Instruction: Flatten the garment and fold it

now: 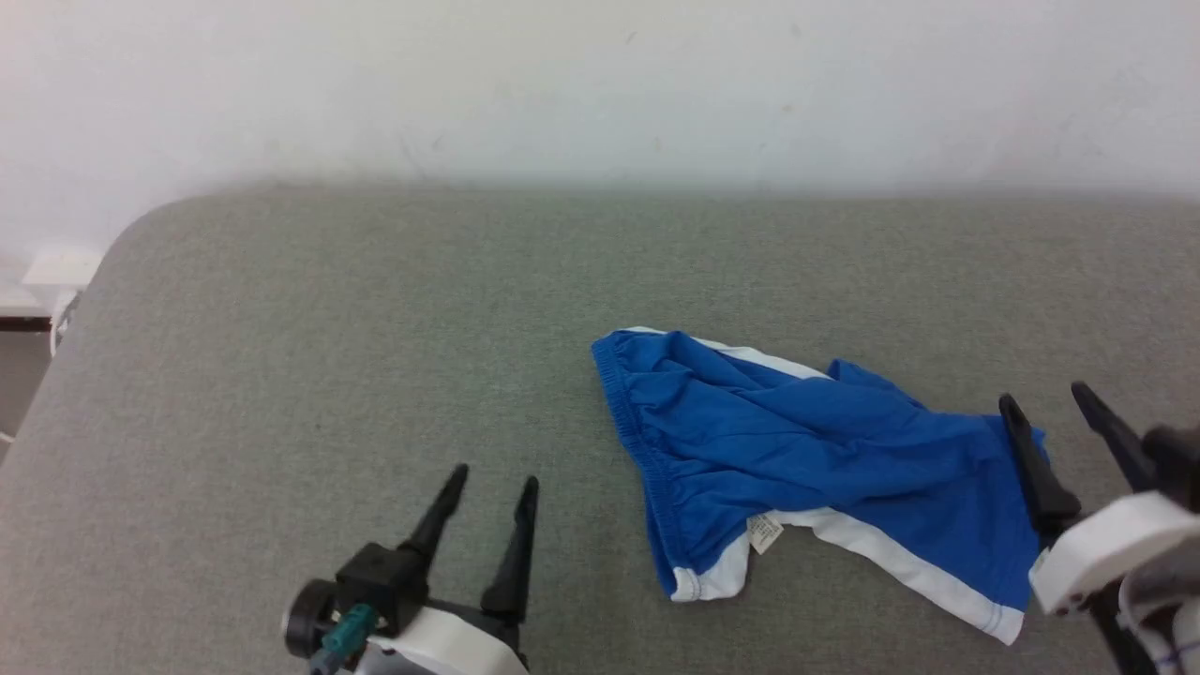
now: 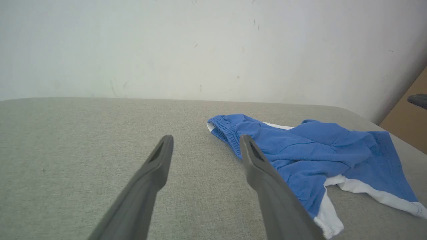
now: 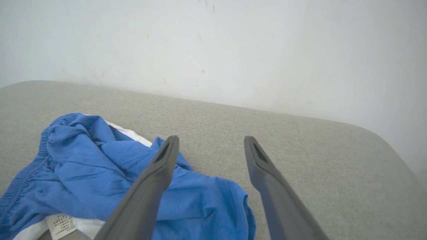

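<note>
Blue shorts (image 1: 806,459) lie crumpled right of centre on grey fabric surface (image 1: 328,328), tag (image 1: 766,532) exposed. Left gripper (image 1: 495,475): fingers spread, empty, near waistband (image 1: 637,441). Right gripper (image 1: 1042,394): spread, empty, at the shorts' right end. Risk: a pinch catching several bunched layers drags the heap instead of flattening it.

light bright, even, diffuse | shadows faint, soft under garment (image 1: 797,450) | wall (image 1: 600,84) washed near white | head view soft, far worktop (image 1: 375,328) edge hazy | wrist views sharper, slight edge bending
</note>
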Motion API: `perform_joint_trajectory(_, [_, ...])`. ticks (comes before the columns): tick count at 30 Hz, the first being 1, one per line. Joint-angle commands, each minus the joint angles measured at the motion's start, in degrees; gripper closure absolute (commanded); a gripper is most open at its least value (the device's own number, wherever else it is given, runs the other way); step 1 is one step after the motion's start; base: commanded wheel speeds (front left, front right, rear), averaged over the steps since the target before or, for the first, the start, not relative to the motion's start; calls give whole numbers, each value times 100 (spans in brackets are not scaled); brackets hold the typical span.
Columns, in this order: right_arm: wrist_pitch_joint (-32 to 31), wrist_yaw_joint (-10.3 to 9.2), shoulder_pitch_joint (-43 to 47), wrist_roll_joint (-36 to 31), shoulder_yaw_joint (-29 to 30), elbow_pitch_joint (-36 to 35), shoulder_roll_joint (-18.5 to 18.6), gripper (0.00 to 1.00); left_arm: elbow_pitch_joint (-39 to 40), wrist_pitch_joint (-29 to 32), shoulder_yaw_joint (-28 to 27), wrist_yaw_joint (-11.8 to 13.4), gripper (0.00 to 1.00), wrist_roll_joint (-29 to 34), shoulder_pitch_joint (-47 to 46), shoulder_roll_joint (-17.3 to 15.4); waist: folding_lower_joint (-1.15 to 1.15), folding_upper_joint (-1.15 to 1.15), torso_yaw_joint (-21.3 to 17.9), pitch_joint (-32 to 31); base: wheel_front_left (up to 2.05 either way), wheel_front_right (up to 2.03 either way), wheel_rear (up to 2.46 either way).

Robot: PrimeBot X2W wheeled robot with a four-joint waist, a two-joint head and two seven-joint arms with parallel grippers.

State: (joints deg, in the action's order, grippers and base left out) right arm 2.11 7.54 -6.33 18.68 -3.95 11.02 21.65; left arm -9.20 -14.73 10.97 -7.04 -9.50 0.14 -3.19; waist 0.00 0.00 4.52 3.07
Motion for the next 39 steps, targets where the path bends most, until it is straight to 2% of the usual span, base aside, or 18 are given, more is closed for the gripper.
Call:
perform_joint_trajectory(1, [180,-5,300,-90,226,-143,-296,0,-141,-27,155,-41,0,-176,47,26,0,0,-124,-56,0,0,0])
perform_joint_trajectory(3, [275,-5,580,-117,402,-231,-543,0,-312,60,477,-42,0,-418,-11,-18,0,0,-199,-58,0,0,0])
perform_joint_trajectory(5, [263,-5,827,-426,554,-174,-539,0,-420,330,941,-43,0,-590,-127,-160,0,0,-248,-60,0,0,0])
perform_joint_trajectory(9, [334,-5,1022,-560,977,-137,-847,0,-464,1218,1739,-44,0,-1073,-366,-447,0,0,-361,-55,0,0,0])
perform_joint_trajectory(14, [328,-5,1095,-694,1128,-127,-1082,0,-344,2309,2099,-43,0,-1435,-538,-646,0,0,-539,-8,0,0,0])
perform_joint_trajectory(17, [329,-5,1081,-721,1170,-101,-1180,0,-256,2717,2183,-34,0,-1503,-587,-668,0,0,-626,50,0,0,0])
perform_joint_trajectory(25, [309,-5,1008,-732,1190,23,-1283,0,-231,2839,2260,-14,0,-1476,-789,-683,0,0,-776,241,0,0,0])
perform_joint_trajectory(36, [330,-5,870,-704,1159,139,-1277,0,-470,2770,2215,93,0,-1503,-958,-622,0,0,-778,416,0,0,0])
perform_joint_trajectory(37, [322,-5,862,-700,1144,152,-1275,0,-476,2739,2217,87,90,-1522,-971,-611,0,0,-770,428,0,0,0])
perform_joint_trajectory(38, [306,-5,856,-703,1114,167,-1264,0,-483,2711,2231,79,100,-1528,-987,-610,0,0,-761,436,0,0,0])
perform_joint_trajectory(39, [291,-5,851,-704,1073,179,-1250,0,-497,2692,2243,74,100,-1532,-995,-615,0,0,-752,443,0,0,0])
